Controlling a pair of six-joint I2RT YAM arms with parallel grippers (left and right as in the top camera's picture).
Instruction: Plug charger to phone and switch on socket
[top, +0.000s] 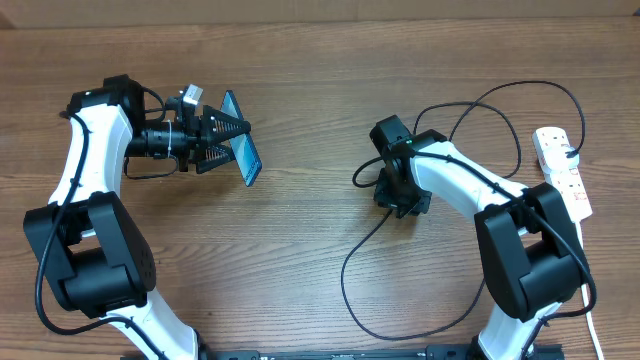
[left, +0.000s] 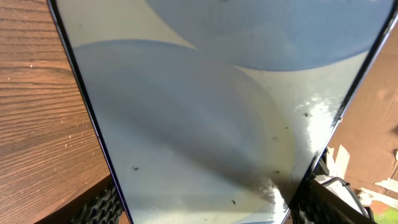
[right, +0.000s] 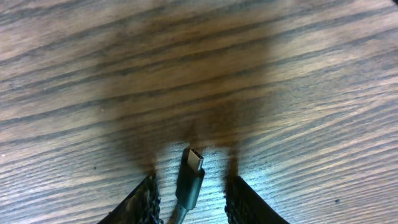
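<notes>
Overhead and wrist views of the two-arm station on the wooden table (top: 300, 255). No lettering can be read: any writing on the phone (top: 251, 166) is lost to blur and to the close range of the left wrist view, where only pale blue and white shapes are seen on the screen.

The phone is held off the table, standing on its long edge and tilted, and is clamped by the left gripper (top: 228, 140). Its ribbed fingers (left: 102, 205) are seen at both lower edges of the screen. The left forearm is extended away from its base, and the wrist is turned sideways toward the table's centre.

The right gripper (top: 398, 200) is pointed down at the table near the centre. Its fingers (right: 144, 200) are held apart, and the connector tip (right: 193, 163) of the charger (top: 344, 275) lies flat on the wood between them, with a gap on either side.

The socket (top: 562, 172) lies at the right edge, well apart from the phone. It is partly hidden by the right arm, and the state of its switches cannot be made out.
</notes>
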